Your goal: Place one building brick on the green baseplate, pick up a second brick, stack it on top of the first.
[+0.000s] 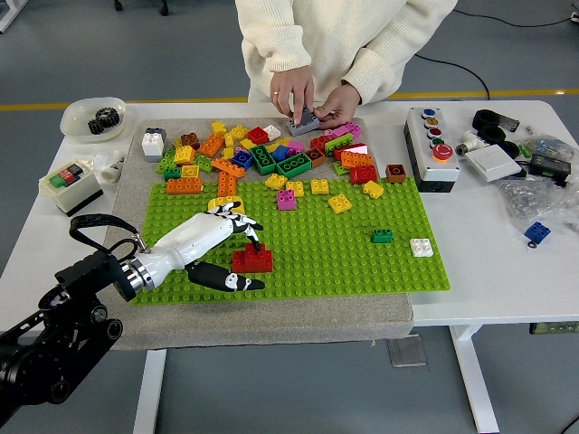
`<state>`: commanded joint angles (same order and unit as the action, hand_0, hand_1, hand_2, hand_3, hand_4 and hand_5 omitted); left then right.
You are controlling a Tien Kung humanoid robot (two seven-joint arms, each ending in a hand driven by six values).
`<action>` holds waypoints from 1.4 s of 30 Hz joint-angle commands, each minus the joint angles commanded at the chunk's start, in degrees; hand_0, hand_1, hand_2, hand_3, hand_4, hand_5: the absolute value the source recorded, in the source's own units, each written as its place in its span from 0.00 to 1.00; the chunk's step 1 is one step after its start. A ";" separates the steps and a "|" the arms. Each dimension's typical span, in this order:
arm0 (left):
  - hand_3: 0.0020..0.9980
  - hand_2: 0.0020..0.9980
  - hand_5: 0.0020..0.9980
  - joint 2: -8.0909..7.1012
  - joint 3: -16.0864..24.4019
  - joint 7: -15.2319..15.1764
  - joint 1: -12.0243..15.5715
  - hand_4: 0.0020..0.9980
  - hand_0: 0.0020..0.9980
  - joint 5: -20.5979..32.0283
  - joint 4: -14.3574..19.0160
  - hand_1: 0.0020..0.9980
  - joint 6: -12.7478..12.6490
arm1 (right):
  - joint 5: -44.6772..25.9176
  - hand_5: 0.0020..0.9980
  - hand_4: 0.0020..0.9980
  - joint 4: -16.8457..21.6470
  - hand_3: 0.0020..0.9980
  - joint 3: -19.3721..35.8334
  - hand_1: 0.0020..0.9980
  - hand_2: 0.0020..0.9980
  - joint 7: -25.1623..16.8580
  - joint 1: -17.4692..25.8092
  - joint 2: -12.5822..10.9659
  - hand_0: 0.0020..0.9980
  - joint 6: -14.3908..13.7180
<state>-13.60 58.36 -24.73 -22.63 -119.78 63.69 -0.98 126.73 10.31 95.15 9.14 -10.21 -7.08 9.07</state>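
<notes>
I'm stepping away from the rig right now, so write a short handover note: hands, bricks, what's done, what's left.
Left hand: fingers open beside the red building bricks, which sit on the green studded baseplate, near-left area.
Right hand: not in view.
Loose pile of coloured bricks lies along the baseplate's far edge; a person's hands are handling a grey brick there.
Done: both bricks are stacked on the baseplate and released.
Left: only to move the hand away.
</notes>
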 joint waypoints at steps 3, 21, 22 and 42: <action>0.55 0.80 0.66 0.11 0.01 0.02 -0.01 1.00 1.00 0.03 -0.21 0.85 -0.07 | -0.03 0.36 0.86 0.00 0.62 -0.01 0.66 0.73 -0.02 -0.01 -0.01 0.75 -0.01; 0.55 0.80 0.64 0.23 -0.52 -0.03 -0.13 1.00 1.00 -0.15 -1.35 0.85 -0.56 | -0.28 0.35 0.86 0.00 0.62 -0.03 0.66 0.73 -0.02 -0.13 -0.04 0.75 -0.04; 0.55 0.80 0.64 0.23 -0.58 -0.03 -0.15 1.00 1.00 -0.16 -1.37 0.85 -0.58 | -0.29 0.35 0.86 0.00 0.62 -0.03 0.66 0.73 -0.02 -0.12 -0.04 0.75 -0.04; 0.54 0.79 0.64 0.41 -0.89 0.19 -0.56 1.00 1.00 -0.79 -2.15 0.85 -1.30 | -0.45 0.35 0.86 0.00 0.61 -0.06 0.66 0.73 -0.04 -0.13 -0.05 0.75 -0.06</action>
<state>-13.19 57.47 -24.54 -23.20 -120.57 61.54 -2.28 126.27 10.31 95.09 9.10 -10.35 -7.13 9.01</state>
